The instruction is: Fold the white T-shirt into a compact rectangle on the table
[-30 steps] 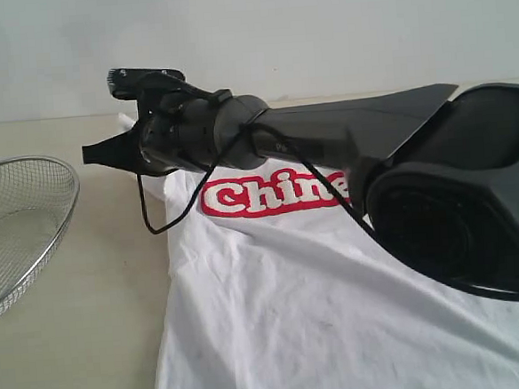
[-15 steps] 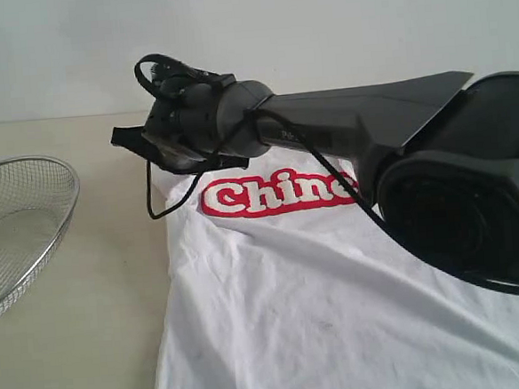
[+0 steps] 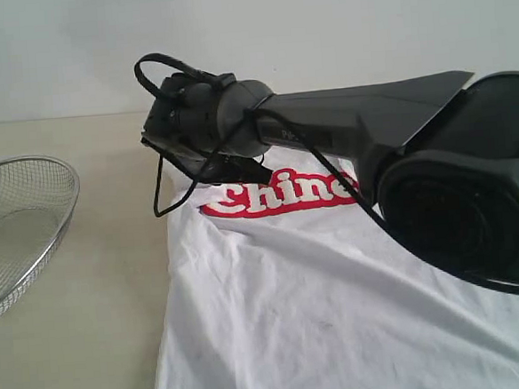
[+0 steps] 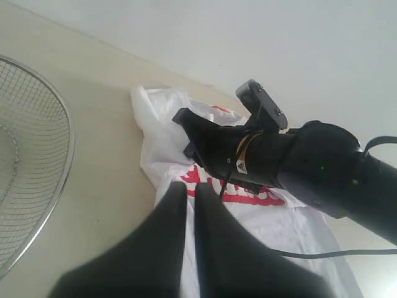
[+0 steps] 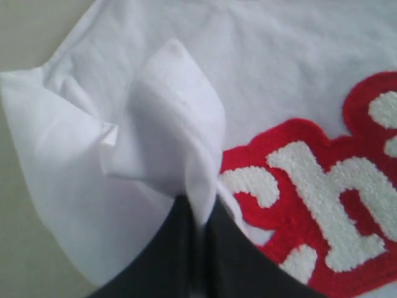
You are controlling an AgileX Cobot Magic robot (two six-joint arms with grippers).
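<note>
Exterior, shirt: the white T-shirt (image 3: pixel 294 308), a short-sleeved cotton one, lies spread and creased on the broad beige matte table (image 3: pixel 88 295), filling the near right part of the view.
Exterior, print: a red band (image 3: pixel 277 196) with white lettering crosses the chest, partly hidden behind the arm.
Exterior, right arm: the black right arm (image 3: pixel 361 121) reaches in from the right, across the middle, over the shirt's far left corner.
Exterior, right gripper: the right gripper (image 3: pixel 251 170) points down at the start of the lettering; from here I cannot tell how its jaws stand.
Exterior, cable: a thin black cable (image 3: pixel 159 197) loops down from the wrist over the shirt's edge.
Exterior, basket: a round steel wire-mesh basket (image 3: pixel 16 220) sits on the table at the left, apart from the shirt.
Left wrist, left gripper: the left gripper (image 4: pixel 190 197) hangs above the shirt's near edge, its two dark fingers pressed together with only a thin slit between them and nothing in it.
Left wrist, surroundings: the basket is off to one side on the table, and the right arm is beyond, over the red band.
Right wrist, right gripper: its dark fingers (image 5: pixel 167 248) are pinched tight on a raised fold of white cloth just beside the red band.
Right wrist, shirt: the gathered cloth bunches around the pinch, with bare table at the edge.
</note>
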